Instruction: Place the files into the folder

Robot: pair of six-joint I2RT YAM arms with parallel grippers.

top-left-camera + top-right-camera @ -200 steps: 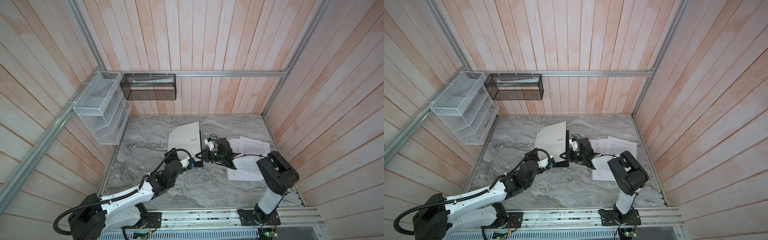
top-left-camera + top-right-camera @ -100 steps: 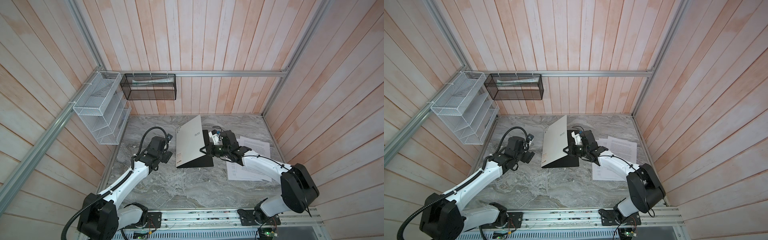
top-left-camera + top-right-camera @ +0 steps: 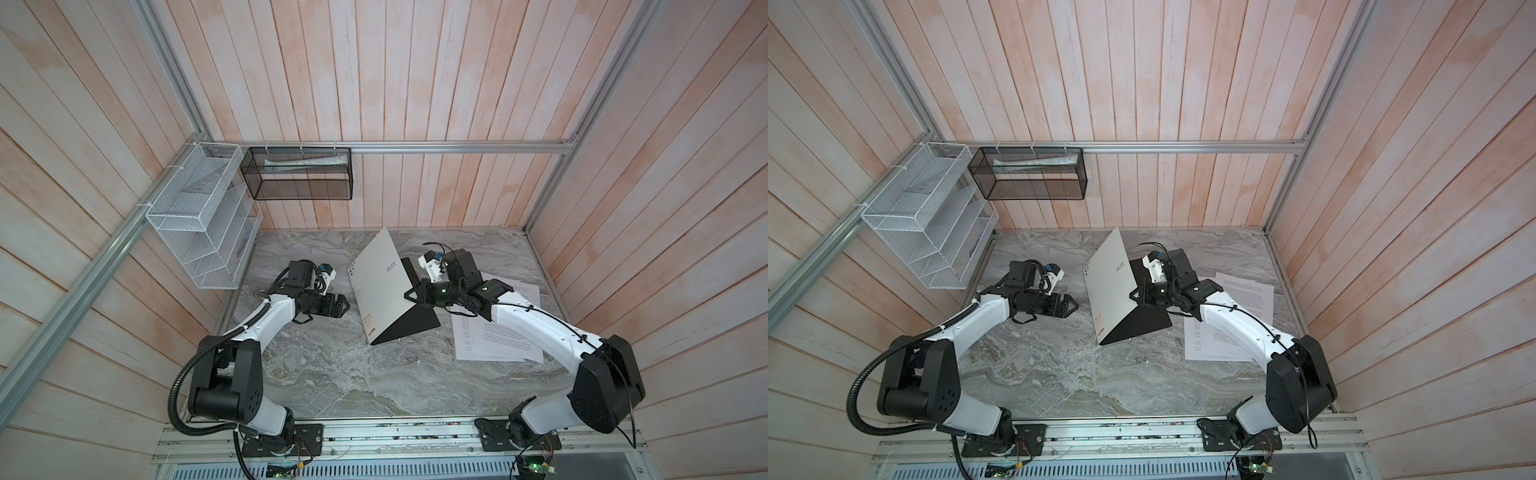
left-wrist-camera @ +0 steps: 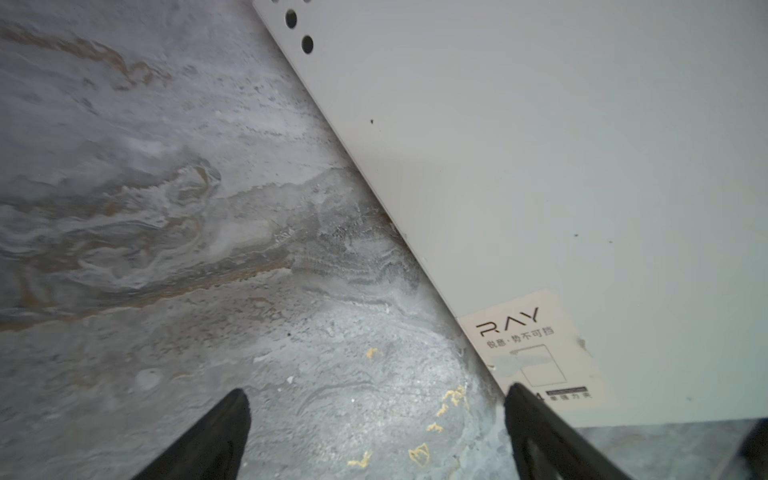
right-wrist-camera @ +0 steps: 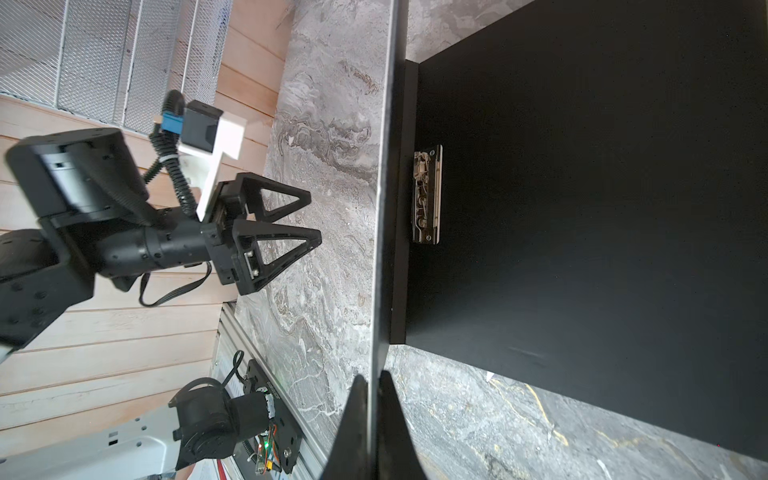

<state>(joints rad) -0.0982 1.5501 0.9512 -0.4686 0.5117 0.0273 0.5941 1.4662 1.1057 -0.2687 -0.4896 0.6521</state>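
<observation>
Right gripper (image 3: 410, 296): I've got it pinched tight on the free edge of the folder's (image 3: 380, 286) grey cover, holding that cover up at a steep tilt.
Folder: middle of the marble table (image 3: 332, 374), towards the far side. The black back panel lies flat, and the cover rises from the spine on the left.
Clip: the metal clip (image 5: 427, 193) sits on the black inside, close by the spine.
Left gripper (image 3: 343, 305): fingers (image 4: 224, 432) spread wide with nothing between them, low over the marble just left of the folder, not touching it.
Files (image 3: 498, 336): white printed sheets, loosely overlapped, flat on the table right of the folder and partly under my right arm.
</observation>
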